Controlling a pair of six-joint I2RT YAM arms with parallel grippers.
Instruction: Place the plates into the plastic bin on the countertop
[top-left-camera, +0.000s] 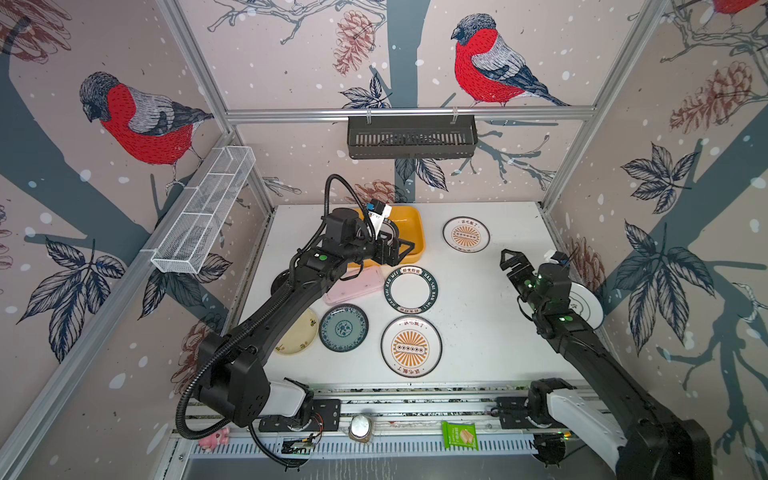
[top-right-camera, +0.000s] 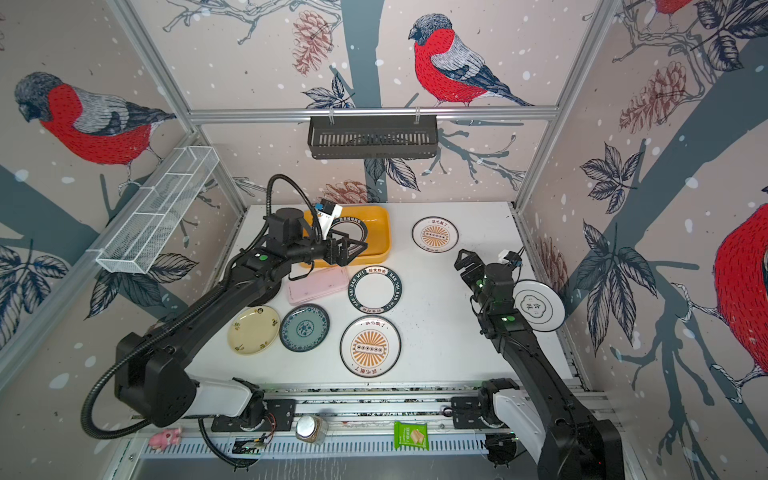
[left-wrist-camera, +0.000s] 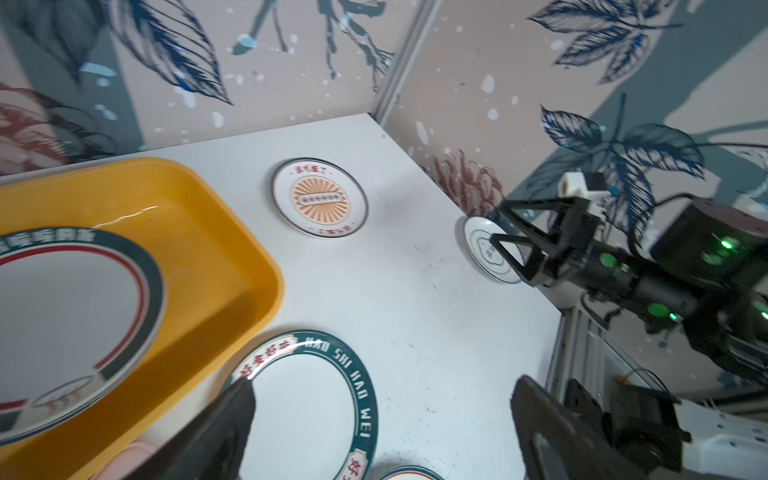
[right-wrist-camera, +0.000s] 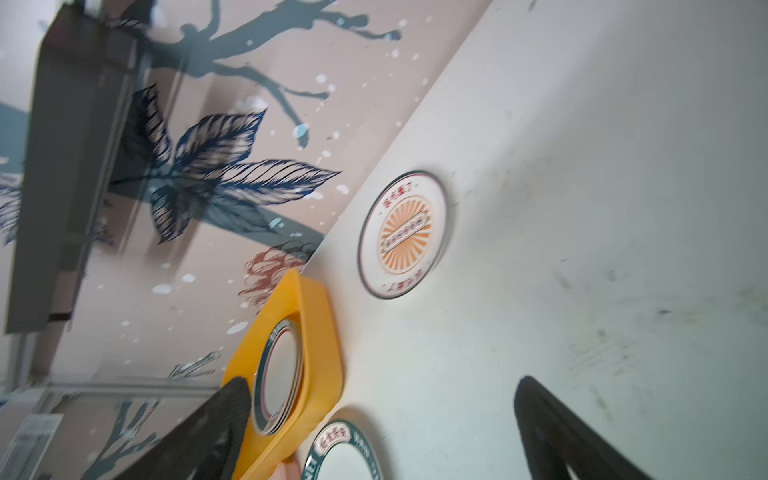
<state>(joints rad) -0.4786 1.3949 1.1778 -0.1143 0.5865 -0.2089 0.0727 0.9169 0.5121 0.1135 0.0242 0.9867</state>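
Hovering over the near edge of the bin, the left gripper has its jaws spread wide and holds nothing. In the left wrist view its fingers stand far apart, with only plates and countertop between them.

The bin sits at the far side of the countertop, left of centre. One binned plate, white with a dark-green rim, lies inside it.

The other plates are on the countertop:
- A green-rim plate is just near of the bin.
- A pink box is just left of the green-rim plate.
- A small sunburst plate is right of the bin, at the far side.
- A big sunburst plate is near, at centre.
- A teal plate is left of the big sunburst plate.
- A cream plate is left of the teal plate; in a top view the left arm partly covers it.
- A black plate shows only as a dark edge under the left arm.
- A cloud plate is at the right edge, partly behind the right arm.

The right gripper is over the right side of the countertop. Its jaws are also wide apart and empty, well apart from every plate but the cloud plate beside its arm.
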